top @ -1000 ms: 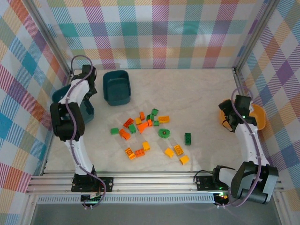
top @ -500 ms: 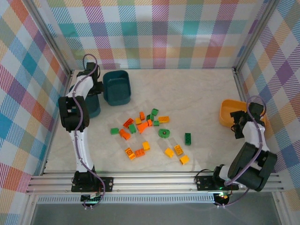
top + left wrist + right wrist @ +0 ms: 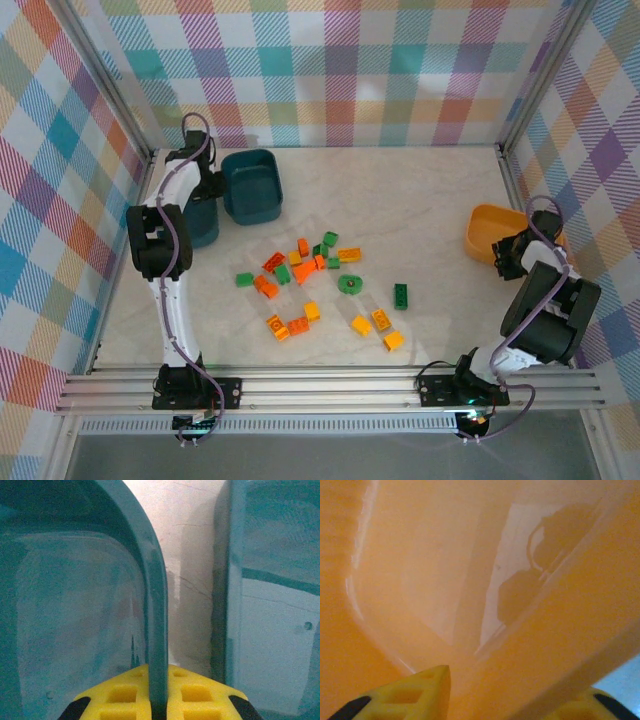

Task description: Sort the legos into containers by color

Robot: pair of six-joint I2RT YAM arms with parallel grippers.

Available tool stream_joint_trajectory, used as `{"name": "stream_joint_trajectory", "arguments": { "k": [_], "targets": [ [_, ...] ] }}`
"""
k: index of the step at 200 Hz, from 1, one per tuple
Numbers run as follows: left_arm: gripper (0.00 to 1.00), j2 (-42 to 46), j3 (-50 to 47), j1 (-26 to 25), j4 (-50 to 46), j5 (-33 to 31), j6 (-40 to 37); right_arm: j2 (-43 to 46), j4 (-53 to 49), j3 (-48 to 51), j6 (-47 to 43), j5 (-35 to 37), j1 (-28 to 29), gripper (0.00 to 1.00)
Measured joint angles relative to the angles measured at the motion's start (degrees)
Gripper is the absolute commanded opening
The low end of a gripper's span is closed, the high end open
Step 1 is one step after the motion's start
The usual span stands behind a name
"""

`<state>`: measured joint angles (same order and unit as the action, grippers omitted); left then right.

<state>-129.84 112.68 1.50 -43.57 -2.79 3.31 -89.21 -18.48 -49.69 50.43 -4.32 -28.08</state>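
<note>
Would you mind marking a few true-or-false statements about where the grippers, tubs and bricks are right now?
1. The left gripper straddles the rim of the left teal tub. True.
2. The round green piece lies inside the right teal tub. False: it lies on the table among the bricks.
3. The right gripper hangs over the bricks. False: it is at the orange tub, with the tub's wall between its fingers.
4. The two teal tubs sit side by side with a strip of table between them. True.
</note>
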Motion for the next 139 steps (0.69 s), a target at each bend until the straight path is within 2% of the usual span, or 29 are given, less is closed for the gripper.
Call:
{"name": "stream_joint_trajectory", "arguments": {
  "k": [32,81,139],
  "targets": [
    [0.0,0.0,0.2,-1.7,0.0,0.2,-0.3,-0.8,1.3,-0.1,-1.5,-2.1,-0.1,0.09],
    [0.0,0.0,0.5,-4.9,0.0,0.4,-0.4,-3.0,0.2,-2.9,-6.0,-3.5,1.5,0.0],
    [0.0,-0.5,3.4,-9.2,-0.2,0.5,0.5,-12.2,-6.5,-20.5,-15.8,-2.4,16.7,0.0]
  ]
}}
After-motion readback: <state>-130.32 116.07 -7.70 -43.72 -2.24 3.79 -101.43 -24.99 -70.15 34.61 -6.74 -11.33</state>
